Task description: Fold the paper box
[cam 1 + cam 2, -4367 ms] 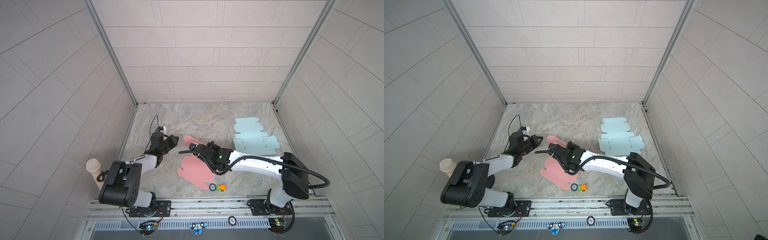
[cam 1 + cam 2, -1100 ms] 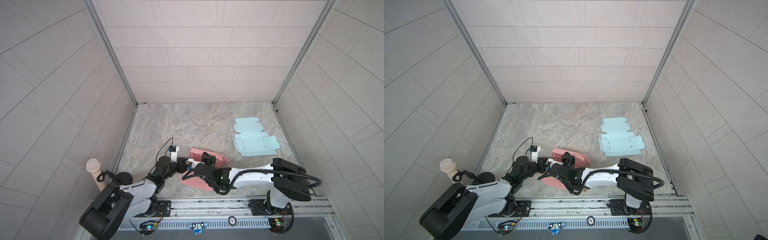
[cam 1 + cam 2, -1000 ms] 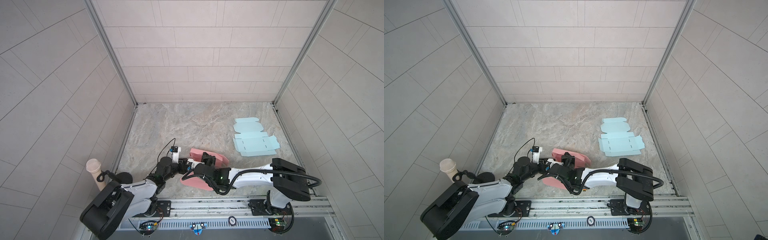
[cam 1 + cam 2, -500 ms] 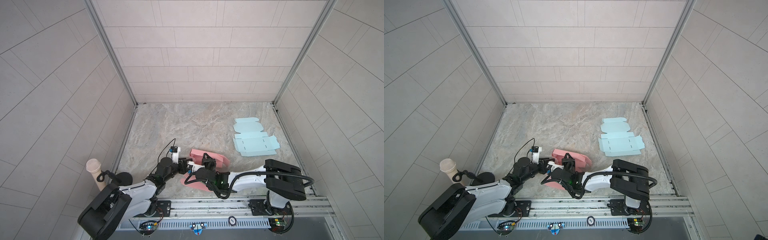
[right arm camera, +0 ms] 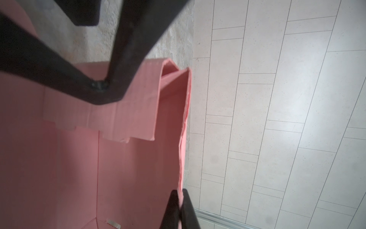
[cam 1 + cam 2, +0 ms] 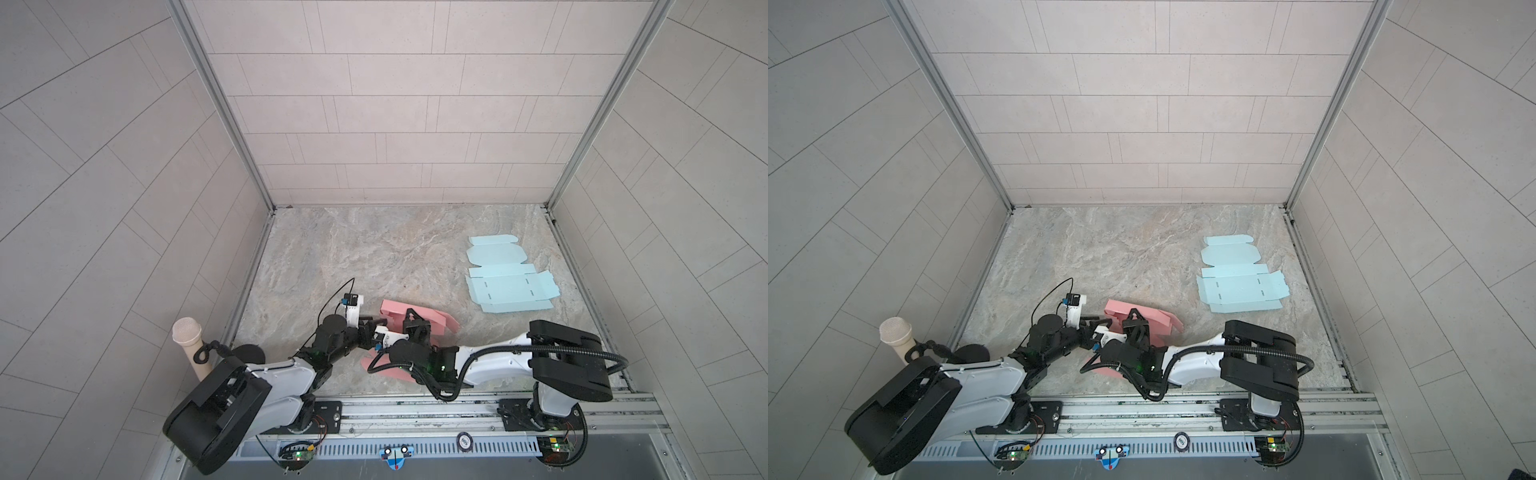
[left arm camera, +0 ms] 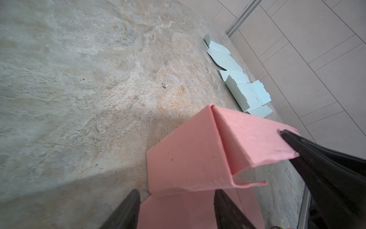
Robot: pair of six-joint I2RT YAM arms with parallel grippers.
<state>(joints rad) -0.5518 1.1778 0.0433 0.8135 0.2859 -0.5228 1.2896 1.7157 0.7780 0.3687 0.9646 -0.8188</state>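
While the right hand (image 5: 179, 193) pinches the pink box (image 7: 188, 154) by its edge, the left hand (image 7: 176, 193) stands spread.

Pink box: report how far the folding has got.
Done: one side wall of the pink box is creased up and doubled over. In hand: the right gripper pinches a wall's edge; the left gripper stands open at the corner. Left: its near panel lies flat; the blue blank too.
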